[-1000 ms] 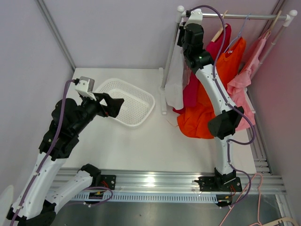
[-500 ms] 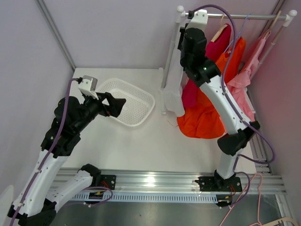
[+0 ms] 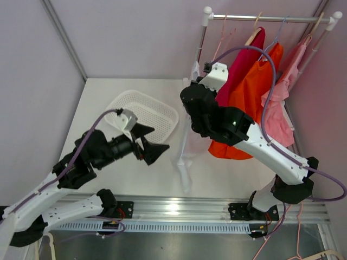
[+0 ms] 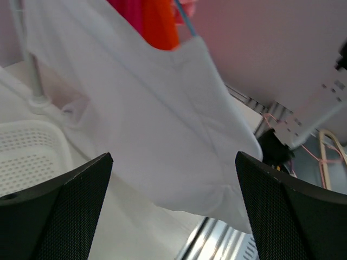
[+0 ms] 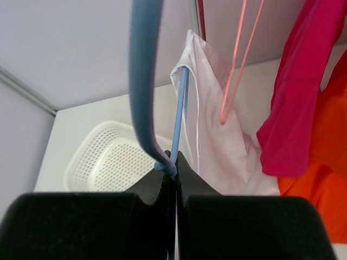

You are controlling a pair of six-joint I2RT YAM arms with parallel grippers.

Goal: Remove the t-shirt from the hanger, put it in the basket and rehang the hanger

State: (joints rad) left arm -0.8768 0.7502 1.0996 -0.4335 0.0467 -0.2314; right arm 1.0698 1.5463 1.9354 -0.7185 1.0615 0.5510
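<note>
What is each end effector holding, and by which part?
Right end effector pinches the blue hanger at its hook's base; left end effector is open, empty.

Straight ahead of my left gripper [image 3: 158, 141], jaws wide, the limp white cotton t-shirt [image 4: 162, 124] hung like a curtain and filled the view between my fingers, with only bare white tabletop [image 3: 149, 181] between us. Ahead and to the left of my left wrist sat the white perforated plastic basket [image 3: 157, 116], closing off that side. Past the shirt stood the rack's white upright pole [image 3: 201, 43]. My right arm's white forearm [image 3: 265, 146] slanted across the table's right side, and the hanging orange shirt [image 3: 249, 86], red shirt [image 3: 238, 65] and pink top [image 3: 279, 108] crowded behind it. An open strip ran along the near edge.
</note>
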